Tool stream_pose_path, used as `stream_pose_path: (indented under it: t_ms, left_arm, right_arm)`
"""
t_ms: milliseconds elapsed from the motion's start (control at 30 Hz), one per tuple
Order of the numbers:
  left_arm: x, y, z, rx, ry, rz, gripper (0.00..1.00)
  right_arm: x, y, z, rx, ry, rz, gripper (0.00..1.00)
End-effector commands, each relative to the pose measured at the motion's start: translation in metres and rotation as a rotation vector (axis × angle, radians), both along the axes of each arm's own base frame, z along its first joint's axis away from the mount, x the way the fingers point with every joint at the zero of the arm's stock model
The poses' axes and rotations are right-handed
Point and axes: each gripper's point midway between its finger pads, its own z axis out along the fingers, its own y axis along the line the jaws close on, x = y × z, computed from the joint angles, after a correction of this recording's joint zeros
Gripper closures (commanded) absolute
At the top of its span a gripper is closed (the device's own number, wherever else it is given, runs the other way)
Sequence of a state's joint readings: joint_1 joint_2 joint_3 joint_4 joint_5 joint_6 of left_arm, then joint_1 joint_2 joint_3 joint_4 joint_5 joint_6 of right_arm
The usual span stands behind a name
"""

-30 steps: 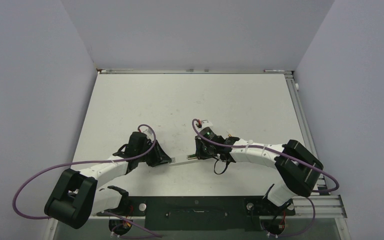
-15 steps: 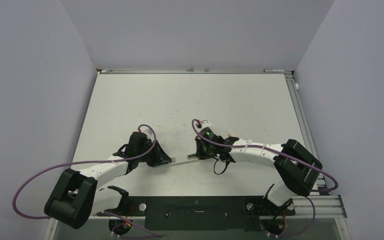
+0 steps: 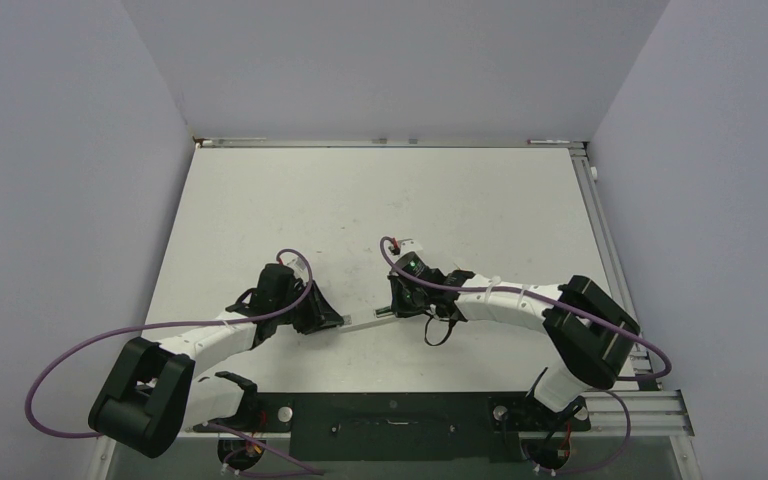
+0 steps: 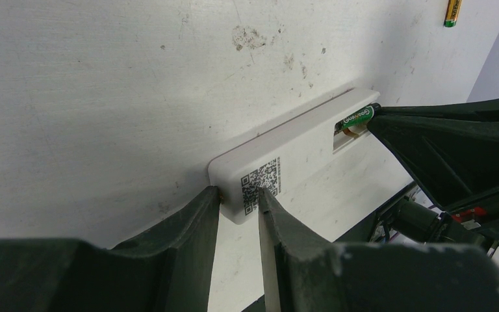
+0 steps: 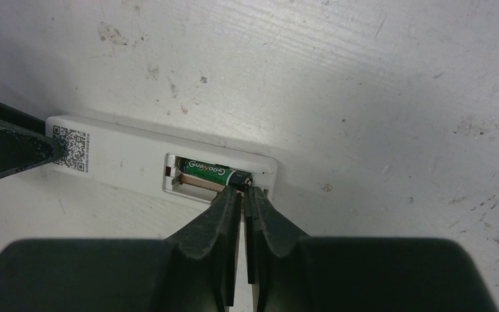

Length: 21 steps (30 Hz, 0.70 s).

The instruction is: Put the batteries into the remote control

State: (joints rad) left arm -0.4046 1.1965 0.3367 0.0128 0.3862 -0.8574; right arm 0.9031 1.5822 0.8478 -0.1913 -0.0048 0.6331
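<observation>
The remote control (image 4: 299, 146) is a slim white bar lying back-up on the table, with a QR label near one end and its battery bay open. My left gripper (image 4: 239, 193) is shut on the QR end, one finger against each side. A green-and-black battery (image 5: 217, 173) lies in the bay. My right gripper (image 5: 243, 190) is shut with nothing between its fingers, its tips pressed against that battery's black end. A second, gold-and-green battery (image 4: 453, 13) lies loose on the table further off. From above, the remote control (image 3: 363, 322) spans between the two grippers.
An aluminium rail (image 3: 600, 230) runs along the table's right edge. Grey walls close in the left, back and right sides. The black base plate (image 3: 390, 420) sits at the near edge. Purple cables loop from both arms.
My right arm has shifted slightly left, toward the remote. The left arm and the remote have stayed put.
</observation>
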Motion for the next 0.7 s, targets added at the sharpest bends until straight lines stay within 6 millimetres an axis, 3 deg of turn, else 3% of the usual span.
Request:
stream_pose_path:
  t_ms: [0,367,667]
  left_arm:
    - [0.009,-0.010,0.014,-0.046,-0.058,-0.022,0.75]
    - [0.009,-0.009,0.014,-0.043,-0.059,-0.020,0.75]
    - [0.008,-0.010,0.014,-0.043,-0.059,-0.023,0.75]
  right_arm:
    - [0.010,0.006,0.010,-0.005,-0.036,-0.002,0.90]
    - [0.018,0.000,0.027,-0.015,-0.085,-0.035,0.80]
    - [0.021,0.009,0.031,0.019,-0.091,-0.034,0.79]
